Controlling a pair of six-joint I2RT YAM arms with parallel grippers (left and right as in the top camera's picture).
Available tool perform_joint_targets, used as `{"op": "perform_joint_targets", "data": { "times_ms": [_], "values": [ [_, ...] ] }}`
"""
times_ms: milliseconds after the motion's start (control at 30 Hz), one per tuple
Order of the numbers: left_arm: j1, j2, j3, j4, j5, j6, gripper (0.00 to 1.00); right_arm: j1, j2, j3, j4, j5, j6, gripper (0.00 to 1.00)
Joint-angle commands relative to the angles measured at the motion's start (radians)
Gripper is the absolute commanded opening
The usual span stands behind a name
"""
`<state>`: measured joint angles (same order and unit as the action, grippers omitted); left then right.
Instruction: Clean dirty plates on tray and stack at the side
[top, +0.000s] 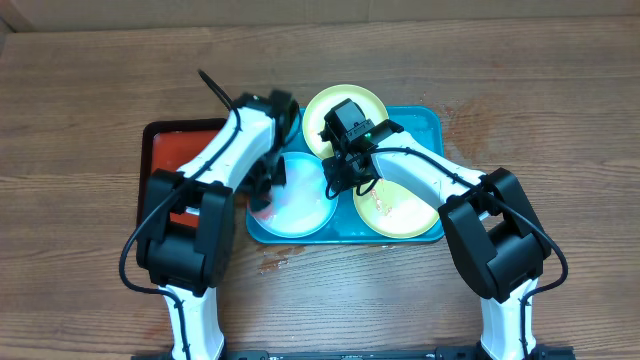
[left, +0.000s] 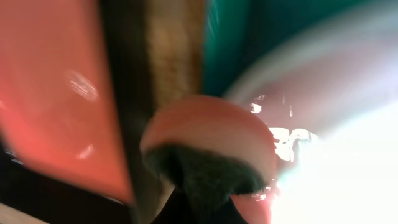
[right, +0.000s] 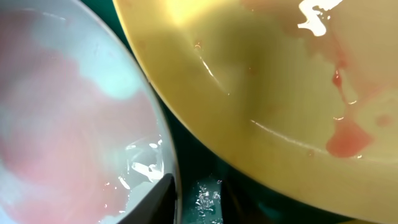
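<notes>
Turquoise tray (top: 428, 120) holds all three plates (top: 345, 105); the white plate (top: 300, 205) and the near yellow-green plate (top: 405, 212) show pink smears, and none is stacked aside yet. My left pincer (top: 263, 188) pinches a sponge (left: 211, 146) at the white plate's edge. My right pincer (top: 342, 178) sits low between plates, slightly open.

A robotics lab bench: left arm (top: 215, 170) and right arm (top: 430, 185) mounted at a wooden table (top: 90, 90).

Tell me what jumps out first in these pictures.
A turquoise tray sits mid-table holding three plates, both arms bent over it. The white plate on its left is filmed pink, and the yellow-green plate at its right carries red-orange smears. The left wrist view shows a peach sponge close up.
</notes>
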<state>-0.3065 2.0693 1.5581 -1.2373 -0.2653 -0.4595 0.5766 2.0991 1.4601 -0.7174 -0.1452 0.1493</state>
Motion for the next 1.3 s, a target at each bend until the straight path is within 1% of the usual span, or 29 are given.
{"op": "perform_joint_targets", "data": {
  "times_ms": [0, 33, 133, 233, 333, 467, 600, 700, 733, 833, 967, 1133, 1267],
  "values": [
    [0.015, 0.003, 0.122, -0.017, -0.053, -0.019, 0.04, -0.005, -0.008, -0.021, 0.006, 0.014, 0.004, 0.11],
    [0.022, 0.003, 0.155, -0.026, -0.027, -0.019, 0.04, -0.005, -0.008, -0.018, 0.007, 0.014, 0.004, 0.04],
    [0.055, 0.002, 0.247, -0.064, 0.022, -0.02, 0.04, -0.002, -0.011, 0.019, -0.017, 0.014, 0.004, 0.04],
    [0.11, 0.0, 0.309, -0.087, 0.039, -0.023, 0.04, 0.013, -0.024, 0.074, -0.064, 0.023, 0.0, 0.04],
    [0.195, -0.003, 0.331, -0.09, 0.089, -0.024, 0.04, 0.045, -0.046, 0.148, -0.134, 0.11, 0.0, 0.04],
    [0.325, -0.003, 0.323, -0.101, 0.193, -0.023, 0.04, 0.115, -0.068, 0.268, -0.262, 0.376, 0.0, 0.04],
    [0.423, -0.003, 0.322, -0.117, 0.208, -0.023, 0.04, 0.196, -0.07, 0.397, -0.369, 0.696, 0.0, 0.04],
    [0.469, -0.003, 0.322, -0.12, 0.223, -0.023, 0.04, 0.258, -0.07, 0.463, -0.422, 0.945, -0.009, 0.04],
    [0.481, -0.003, 0.322, -0.119, 0.231, -0.023, 0.04, 0.282, -0.07, 0.476, -0.427, 1.03, -0.053, 0.04],
    [0.494, -0.003, 0.322, -0.119, 0.233, -0.023, 0.04, 0.344, -0.07, 0.486, -0.417, 1.194, -0.208, 0.04],
    [0.494, -0.003, 0.322, -0.117, 0.233, -0.019, 0.04, 0.419, -0.07, 0.486, -0.374, 1.35, -0.361, 0.04],
    [0.493, -0.003, 0.322, -0.116, 0.233, -0.02, 0.04, 0.489, -0.07, 0.486, -0.299, 1.459, -0.524, 0.04],
    [0.488, -0.003, 0.322, -0.116, 0.233, -0.019, 0.04, 0.515, -0.07, 0.486, -0.221, 1.509, -0.608, 0.04]
  ]
}}
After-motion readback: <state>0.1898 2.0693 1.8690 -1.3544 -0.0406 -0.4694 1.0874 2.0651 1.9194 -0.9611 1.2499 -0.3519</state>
